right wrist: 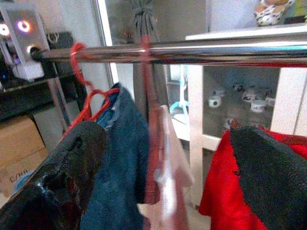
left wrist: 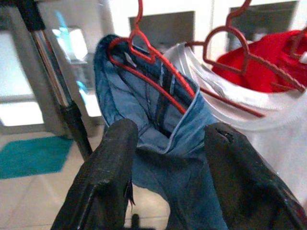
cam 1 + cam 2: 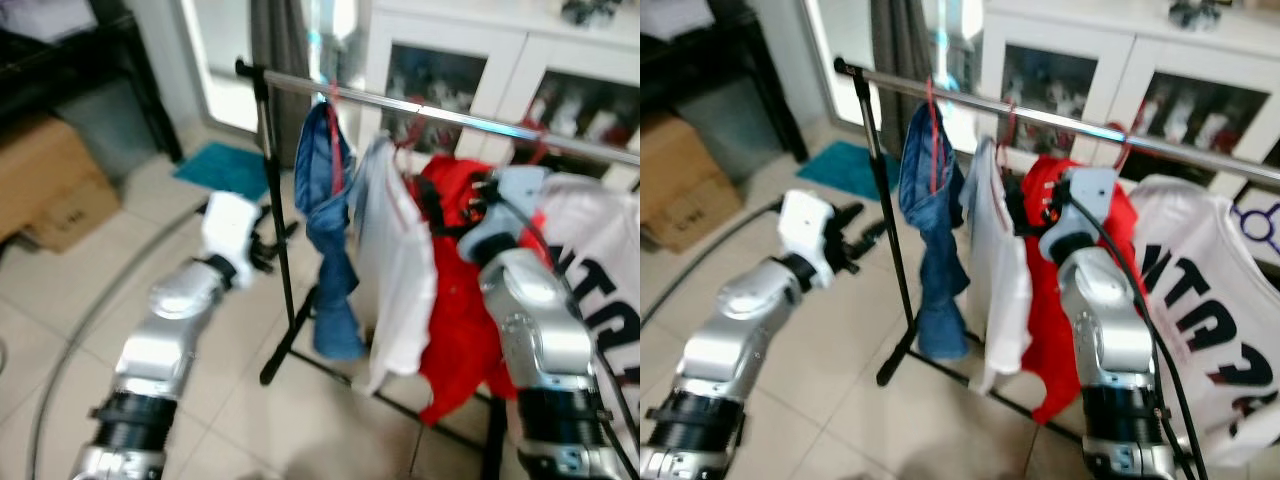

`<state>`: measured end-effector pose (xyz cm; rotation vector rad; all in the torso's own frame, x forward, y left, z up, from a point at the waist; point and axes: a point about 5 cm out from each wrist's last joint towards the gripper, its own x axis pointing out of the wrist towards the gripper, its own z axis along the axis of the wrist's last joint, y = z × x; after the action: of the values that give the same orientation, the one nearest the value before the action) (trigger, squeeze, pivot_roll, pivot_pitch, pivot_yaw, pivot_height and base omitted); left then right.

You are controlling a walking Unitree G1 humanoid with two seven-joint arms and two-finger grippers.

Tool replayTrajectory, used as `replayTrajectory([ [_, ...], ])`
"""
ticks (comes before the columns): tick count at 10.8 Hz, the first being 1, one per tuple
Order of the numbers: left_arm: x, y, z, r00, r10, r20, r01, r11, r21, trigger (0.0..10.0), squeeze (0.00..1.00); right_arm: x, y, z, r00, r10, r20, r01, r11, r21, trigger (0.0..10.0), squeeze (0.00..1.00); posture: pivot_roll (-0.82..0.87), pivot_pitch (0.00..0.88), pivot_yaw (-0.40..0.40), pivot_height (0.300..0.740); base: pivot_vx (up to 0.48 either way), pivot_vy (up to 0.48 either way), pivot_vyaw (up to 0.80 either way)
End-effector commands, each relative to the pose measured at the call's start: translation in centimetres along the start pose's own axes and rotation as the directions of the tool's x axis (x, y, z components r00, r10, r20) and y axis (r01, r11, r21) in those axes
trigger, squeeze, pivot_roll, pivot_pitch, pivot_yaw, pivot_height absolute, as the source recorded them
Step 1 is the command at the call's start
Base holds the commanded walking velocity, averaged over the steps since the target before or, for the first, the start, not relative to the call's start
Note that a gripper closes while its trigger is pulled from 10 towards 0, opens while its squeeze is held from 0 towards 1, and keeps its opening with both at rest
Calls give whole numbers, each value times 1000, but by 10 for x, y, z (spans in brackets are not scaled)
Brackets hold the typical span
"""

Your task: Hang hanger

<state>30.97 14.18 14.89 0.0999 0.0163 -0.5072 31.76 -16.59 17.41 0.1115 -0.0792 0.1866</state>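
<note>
1. Chrome rail runs across a black stand; four garments hang from it on red hangers: jeans, white shirt, red shirt, printed shirt.
2. Task's thing: the hanger carrying the jeans is hooked over the rail at the end nearest the stand's upright; it hangs free, with neither gripper touching it.
3. Left gripper: released; its two fingers stand apart with nothing between them; it hovers low beside the upright, pointed at the jeans.
4. Right gripper: released; fingers spread and empty; raised in front of the red shirt, just below the rail, facing the white shirt and the jeans.
5. Step in hand (judgement): the hang appears complete; all hooks seen sit over the rail; both grippers are still close to the garments, which suits the end of placement or a check.
6. Next move calls for (judgement): draw both arms straight back from the rack, with fingers kept spread so no cloth is caught; the right arm sits close to the red shirt and needs the more careful path.
7. Risk (judgement): a snagged sleeve could swing a hanger or tip its hook off the rail.
8. Surroundings: white cabinet behind the rack; cardboard box and teal mat on the tiled floor.
</note>
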Motion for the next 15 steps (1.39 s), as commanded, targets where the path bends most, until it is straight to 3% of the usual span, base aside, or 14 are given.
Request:
replayTrajectory([
  [1,3,-6,-1,1000,-18,-1,18,1000,-11,10000,0,-2,-8,0,999,-33,-12,33,999,8,10000,1000,-81,0,29,740,0,0,0],
  [4,1,-14,-5,995,-99,-27,99,995,3,10000,0,-1,-12,0,997,-72,-36,71,997,-11,10000,1000,-78,0,27,740,0,0,0],
  [8,0,-27,-7,976,-213,-37,213,977,-4,10000,0,-4,-43,-1,972,-201,-117,189,976,-105,10000,1000,-93,0,32,740,0,0,0],
  [10,2,-25,-6,983,-184,-26,183,983,-21,10000,0,-10,-52,4,974,-195,-118,178,974,-141,10000,1000,-108,0,33,740,0,0,0],
  [12,5,-18,-6,994,-113,-13,112,993,-27,10000,0,-20,-42,-2,970,-196,-143,180,977,-116,10000,1000,-124,0,25,740,0,-148,0],
  [15,4,-18,-7,995,-98,-17,97,995,-24,10000,0,-15,-32,0,981,-142,-133,125,984,-130,10000,1000,-119,0,19,740,0,-365,-267],
])
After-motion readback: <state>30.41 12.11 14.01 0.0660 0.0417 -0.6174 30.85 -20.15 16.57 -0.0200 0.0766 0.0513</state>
